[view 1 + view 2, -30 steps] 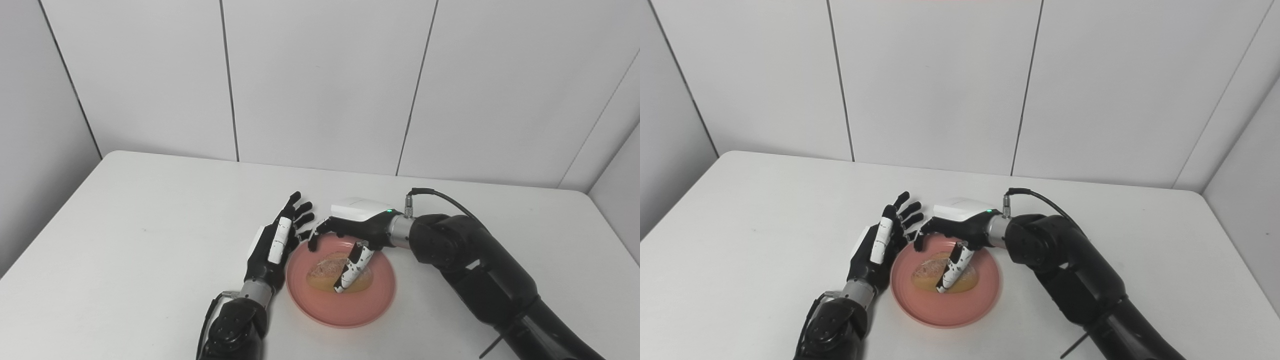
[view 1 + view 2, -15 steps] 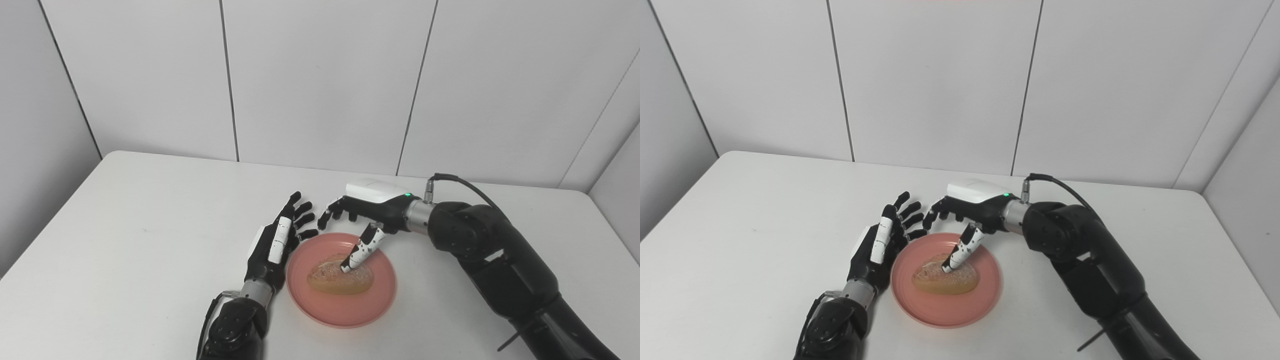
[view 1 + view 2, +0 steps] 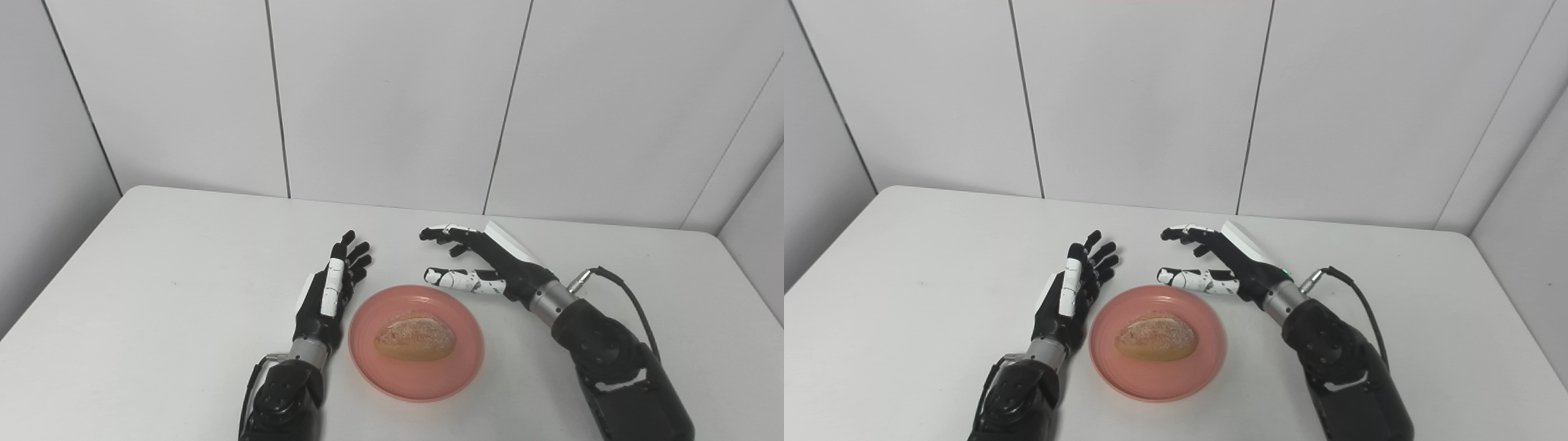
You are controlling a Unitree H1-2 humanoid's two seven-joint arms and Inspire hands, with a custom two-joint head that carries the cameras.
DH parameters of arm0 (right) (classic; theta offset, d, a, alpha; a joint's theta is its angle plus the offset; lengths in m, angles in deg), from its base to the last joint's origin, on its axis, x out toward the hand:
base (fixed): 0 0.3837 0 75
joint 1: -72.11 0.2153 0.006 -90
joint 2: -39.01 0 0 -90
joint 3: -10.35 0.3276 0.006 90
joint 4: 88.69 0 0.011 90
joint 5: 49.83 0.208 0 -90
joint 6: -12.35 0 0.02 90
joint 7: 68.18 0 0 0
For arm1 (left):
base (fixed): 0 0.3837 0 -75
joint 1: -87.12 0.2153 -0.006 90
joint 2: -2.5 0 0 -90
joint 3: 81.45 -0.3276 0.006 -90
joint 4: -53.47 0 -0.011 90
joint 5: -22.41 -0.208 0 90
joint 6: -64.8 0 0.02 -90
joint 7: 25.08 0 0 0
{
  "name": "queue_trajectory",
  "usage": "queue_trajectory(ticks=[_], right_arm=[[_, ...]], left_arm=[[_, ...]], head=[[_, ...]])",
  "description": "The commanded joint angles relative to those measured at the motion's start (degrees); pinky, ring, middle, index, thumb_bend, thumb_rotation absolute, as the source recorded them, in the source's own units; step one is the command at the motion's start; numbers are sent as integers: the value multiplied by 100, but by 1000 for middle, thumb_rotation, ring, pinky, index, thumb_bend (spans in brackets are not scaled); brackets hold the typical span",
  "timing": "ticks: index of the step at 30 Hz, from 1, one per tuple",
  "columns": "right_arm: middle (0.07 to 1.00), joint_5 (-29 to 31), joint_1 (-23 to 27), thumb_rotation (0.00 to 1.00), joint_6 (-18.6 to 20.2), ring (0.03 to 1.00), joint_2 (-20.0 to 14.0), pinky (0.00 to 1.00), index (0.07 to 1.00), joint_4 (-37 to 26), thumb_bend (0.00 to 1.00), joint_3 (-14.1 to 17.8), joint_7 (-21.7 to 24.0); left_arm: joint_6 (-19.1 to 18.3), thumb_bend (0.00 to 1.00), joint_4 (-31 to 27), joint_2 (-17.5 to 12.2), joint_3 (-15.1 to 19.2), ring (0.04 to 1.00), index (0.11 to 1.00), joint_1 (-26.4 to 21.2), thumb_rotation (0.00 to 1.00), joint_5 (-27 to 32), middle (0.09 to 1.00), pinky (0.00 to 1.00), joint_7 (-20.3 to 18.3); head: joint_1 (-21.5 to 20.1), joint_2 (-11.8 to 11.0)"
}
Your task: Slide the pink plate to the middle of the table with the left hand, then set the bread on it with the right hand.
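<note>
The pink plate is sitting near the middle of the table, toward the robot's edge, and the bread is lying on its side in the plate's centre, touching nothing but the plate. That placement is what the task asks for, so both steps are looking done, judging from how things lie.

The left hand is standing on its edge just beside the plate's left rim, fingers spread and pointing away from the robot, holding nothing; whether it is actually touching the rim is too close to call. Its flat, side-on pose is reading as the shape one would use to push a plate sideways (a guess from the posture alone).

The right hand is hovering beyond the plate's far right rim, clear of the bread, fingers and thumb apart and empty. Its open curve is facing the plate, which is fitting a hand that has no further need to grip; nothing is lying between its fingers.

Counting what is showing: one plate, one piece of bread, two hands, one table. A cable is looping out of the right forearm, and pale wall panels are standing behind the table. No other loose object is showing on the tabletop
</note>
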Motion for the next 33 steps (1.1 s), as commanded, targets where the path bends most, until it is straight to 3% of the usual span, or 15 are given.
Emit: queue_trajectory(ticks=[1, 7, 10, 12, 16, 22, 29, 33], right_arm=[[834, 188, 83, 978, -60, 830, 200, 757, 822, -60, 892, 152, -460], [902, 1225, -239, 990, 53, 902, 1367, 851, 866, 154, 894, 1120, -1702], [925, 1823, -283, 1000, -254, 933, 1821, 908, 887, 311, 843, 1563, -2193], [943, 2016, -297, 1000, -472, 953, 1940, 955, 912, 412, 837, 1682, -2361], [987, 1929, -417, 1000, -1109, 994, 1970, 995, 973, 765, 819, 1655, -2721], [1000, 1891, -591, 1000, -1664, 1000, 1981, 1000, 1000, 1083, 813, 1529, -2980], [998, 1788, -734, 1000, -1967, 1000, 1978, 1000, 1000, 1290, 832, 1353, -3193], [969, 1617, -812, 1000, -1943, 1000, 1888, 1000, 983, 1325, 828, 1213, -3252]], left_arm=[[-4, 925, 68, -13, 18, 928, 956, -186, 1000, -114, 916, 971, 150], [-12, 899, 172, -7, 8, 959, 955, -374, 1000, -276, 923, 999, 356], [71, 902, 142, 6, -54, 980, 967, -352, 1000, -429, 943, 1000, 442], [103, 903, 108, 27, -74, 989, 968, -329, 1000, -510, 953, 1000, 501], [200, 893, 33, 120, -112, 999, 991, -264, 1000, -682, 991, 1000, 708], [224, 919, -144, 204, -215, 1000, 1000, -156, 1000, -915, 1000, 1000, 928], [143, 918, -468, 316, -255, 1000, 1000, 29, 1000, -992, 1000, 1000, 955], [193, 917, -573, 375, -256, 1000, 1000, 104, 1000, -1009, 1000, 1000, 993]], head=[[-35, 7], [-198, 16], [-237, 21], [-257, 27], [-276, 50], [-384, 88], [-601, 166], [-646, 212]])
